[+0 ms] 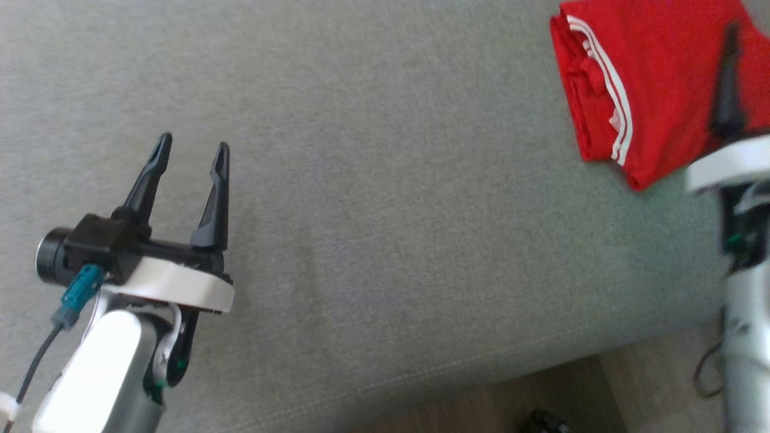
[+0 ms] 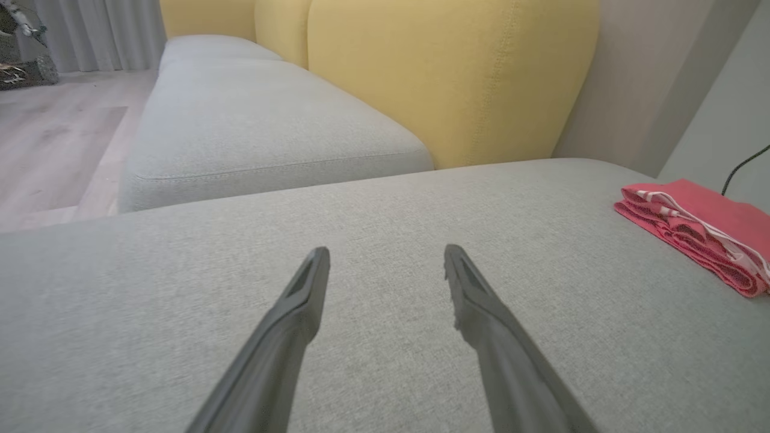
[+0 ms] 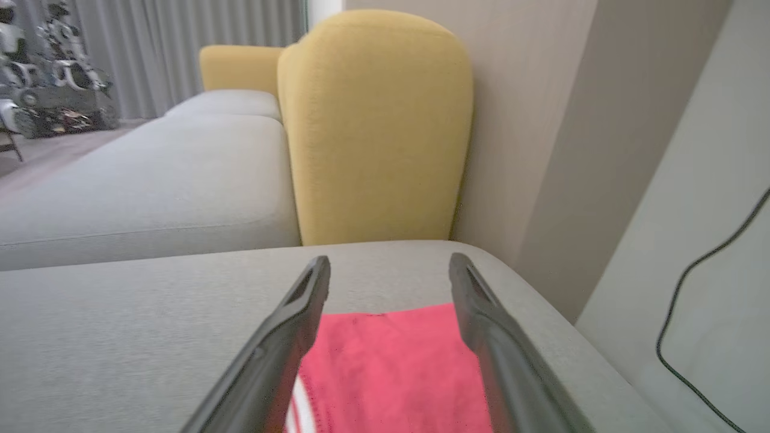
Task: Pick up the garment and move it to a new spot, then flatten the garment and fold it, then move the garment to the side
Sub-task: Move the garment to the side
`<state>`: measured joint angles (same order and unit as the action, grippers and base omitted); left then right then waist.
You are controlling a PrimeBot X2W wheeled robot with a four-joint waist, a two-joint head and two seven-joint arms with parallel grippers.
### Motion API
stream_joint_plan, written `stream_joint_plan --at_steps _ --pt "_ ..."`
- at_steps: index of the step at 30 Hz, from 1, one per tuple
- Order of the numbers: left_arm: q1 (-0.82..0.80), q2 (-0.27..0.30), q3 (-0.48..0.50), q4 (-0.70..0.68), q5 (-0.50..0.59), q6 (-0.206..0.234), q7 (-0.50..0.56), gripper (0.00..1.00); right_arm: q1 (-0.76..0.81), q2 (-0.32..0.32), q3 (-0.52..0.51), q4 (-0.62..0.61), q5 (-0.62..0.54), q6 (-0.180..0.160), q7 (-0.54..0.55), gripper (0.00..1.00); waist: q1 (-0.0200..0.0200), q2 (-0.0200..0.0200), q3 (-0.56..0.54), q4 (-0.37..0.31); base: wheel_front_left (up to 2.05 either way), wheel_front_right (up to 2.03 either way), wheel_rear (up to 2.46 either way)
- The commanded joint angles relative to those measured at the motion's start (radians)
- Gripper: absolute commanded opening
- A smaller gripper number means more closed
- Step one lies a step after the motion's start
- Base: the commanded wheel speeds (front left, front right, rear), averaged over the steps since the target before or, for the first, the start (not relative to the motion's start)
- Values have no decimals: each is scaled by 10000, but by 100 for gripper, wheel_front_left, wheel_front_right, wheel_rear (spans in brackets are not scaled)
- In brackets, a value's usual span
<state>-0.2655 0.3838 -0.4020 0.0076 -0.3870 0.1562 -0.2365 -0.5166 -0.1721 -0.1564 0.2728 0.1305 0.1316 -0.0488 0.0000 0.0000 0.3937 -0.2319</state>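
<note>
On the right end of the grey cushion [image 1: 385, 210], near its edge, the folded red garment [image 1: 649, 90] is lying with its white stripes showing. Trouble is most likely to come from the right gripper [image 3: 390, 263]. Its fingers are standing spread and empty just over the cloth, and if one tip drags on the top layer as the arm draws away, the fold could come undone or the bundle could slide toward the edge. That arm is reaching low along the cushion, fingers pointing toward the yellow backrest [image 3: 373, 132]. Well apart, the left gripper [image 1: 193, 144] is hovering over bare cushion, fingers parted, holding nothing.
</note>
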Motion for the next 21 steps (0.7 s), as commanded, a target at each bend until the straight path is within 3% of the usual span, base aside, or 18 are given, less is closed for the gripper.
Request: stream_joint_plan --at_steps 1,9,21 --pt "-20 161 512 -293 -58 132 -99 100 383 239 424 -846 -92 -9 -7 100 0 0 -448 330 0 0 0" --pt "711 5 768 -267 -332 353 -180 100 2070 957 1506 -2000 -105 -9 70 100 0 0 -1412 1107 0 0 0" --pt "1670 100 1038 -374 -342 723 -218 100 3293 1160 1860 -2392 -244 -9 277 100 0 0 -2318 1680 0 0 0"
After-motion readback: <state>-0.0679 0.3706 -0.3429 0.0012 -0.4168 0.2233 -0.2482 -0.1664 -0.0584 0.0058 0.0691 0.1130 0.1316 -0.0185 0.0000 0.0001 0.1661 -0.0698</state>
